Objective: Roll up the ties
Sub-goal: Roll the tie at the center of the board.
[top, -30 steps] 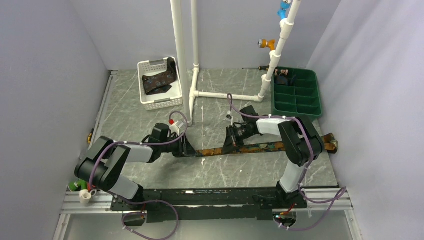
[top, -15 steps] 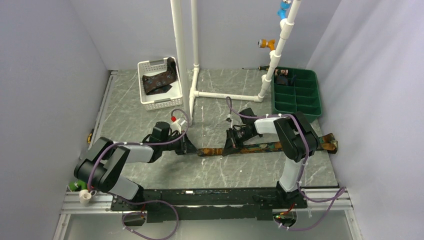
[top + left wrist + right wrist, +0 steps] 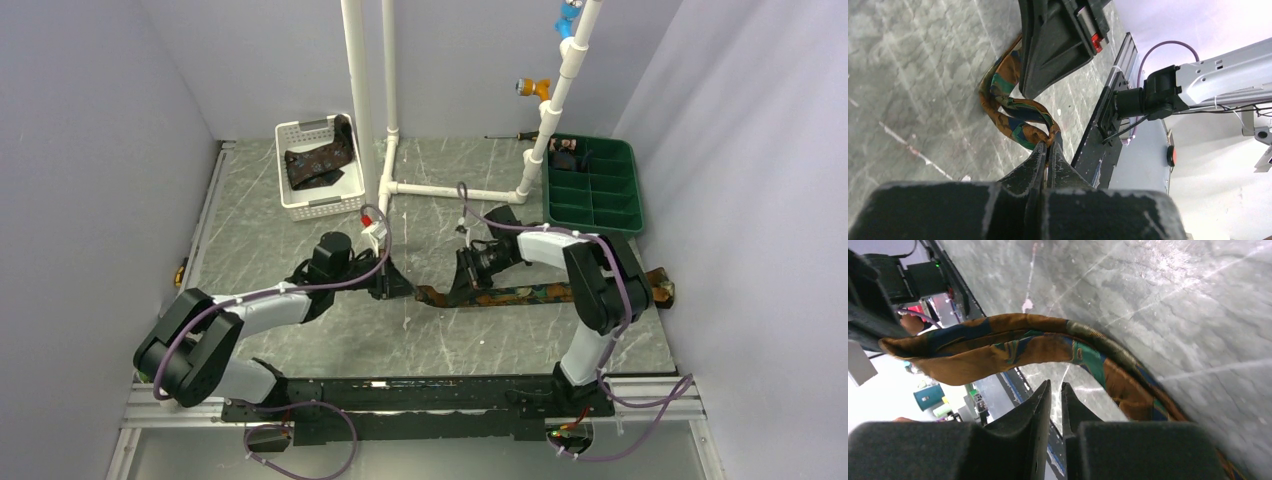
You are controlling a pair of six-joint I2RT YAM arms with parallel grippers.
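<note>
Across the near half of the grey table (image 3: 470,340), the mottled orange-and-teal tie (image 3: 530,293) lies stretched from the right edge toward the middle, where its left end buckles into a loose loop. The left gripper (image 3: 398,283) has its jaws clamped on the very tip of that end. The right gripper (image 3: 462,290) stands just beside the loop, jaws a slit apart with no cloth between them; the fabric passes just beyond its fingertips (image 3: 1040,400). The step looks like starting the roll. The first turn should be small, tight and square to the tie's length, with the right gripper pinning the strip flat just behind the fold so the slack cannot spring open. The two grippers are very near each other, so a careless wrist turn risks a knock. Behind them the white pipe frame (image 3: 450,190) limits any reach backward. The green tray (image 3: 590,215) at far right and the white basket (image 3: 300,205) at far left, which holds the second tie (image 3: 320,160), are well apart from the work, as is the screwdriver (image 3: 505,136).
</note>
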